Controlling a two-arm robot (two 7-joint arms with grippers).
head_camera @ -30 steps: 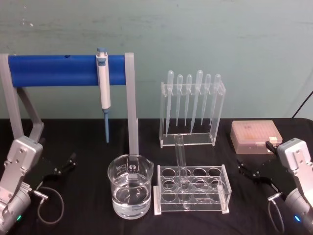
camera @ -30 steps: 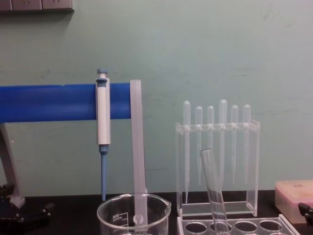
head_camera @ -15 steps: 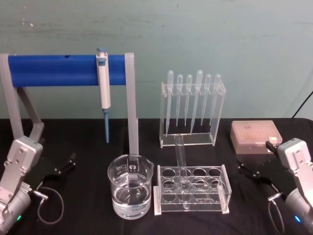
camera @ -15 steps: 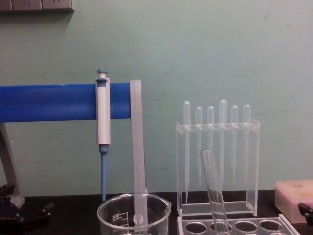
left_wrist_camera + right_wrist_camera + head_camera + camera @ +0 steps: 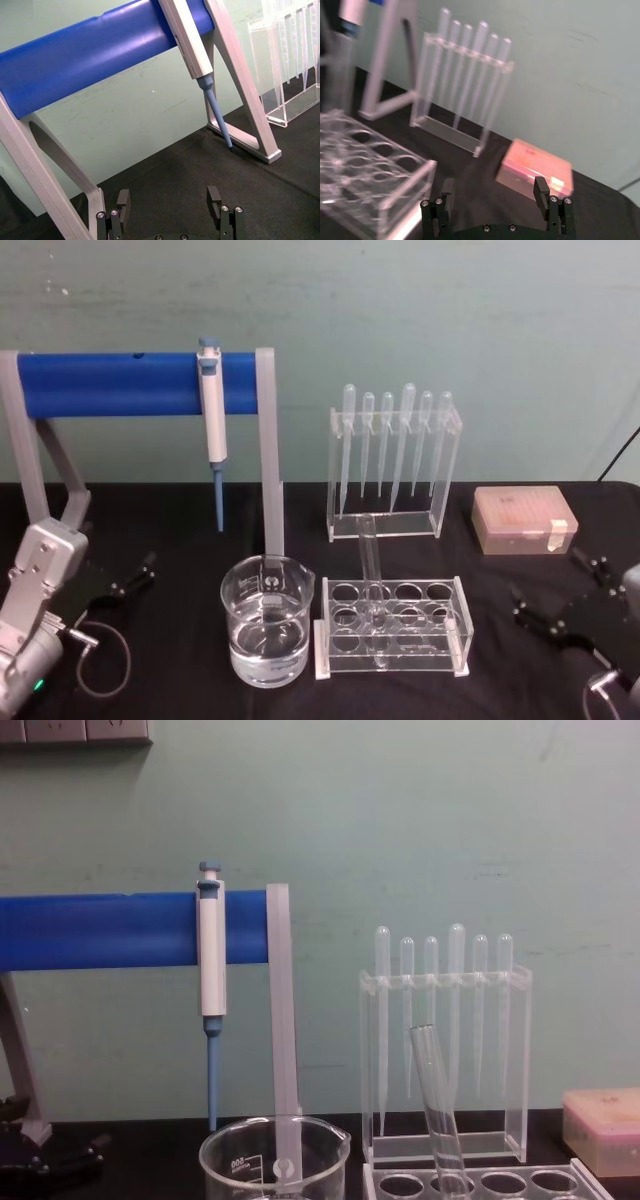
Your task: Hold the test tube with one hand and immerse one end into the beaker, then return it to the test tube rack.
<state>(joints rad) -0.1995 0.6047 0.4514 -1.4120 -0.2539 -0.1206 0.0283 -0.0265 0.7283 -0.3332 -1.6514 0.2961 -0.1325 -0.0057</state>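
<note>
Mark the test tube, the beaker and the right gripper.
test tube (image 5: 370, 555): head view, middle of the glass shaft.
beaker (image 5: 264, 605): head view, front wall.
right gripper (image 5: 493, 186): right wrist view, gap between open jaws.

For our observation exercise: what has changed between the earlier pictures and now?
The right claw pulled back toward the robot and rightward, open and empty, uncovering the pink box. The test tube stayed leaning in its rack; left claw and beaker stayed put.

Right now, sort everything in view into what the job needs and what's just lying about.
Job: test tube tilted in the test tube rack; beaker with liquid; left gripper, right gripper, both open.
Lying about: pipettor on blue stand; pipettes in acrylic stand; pink box.
</note>
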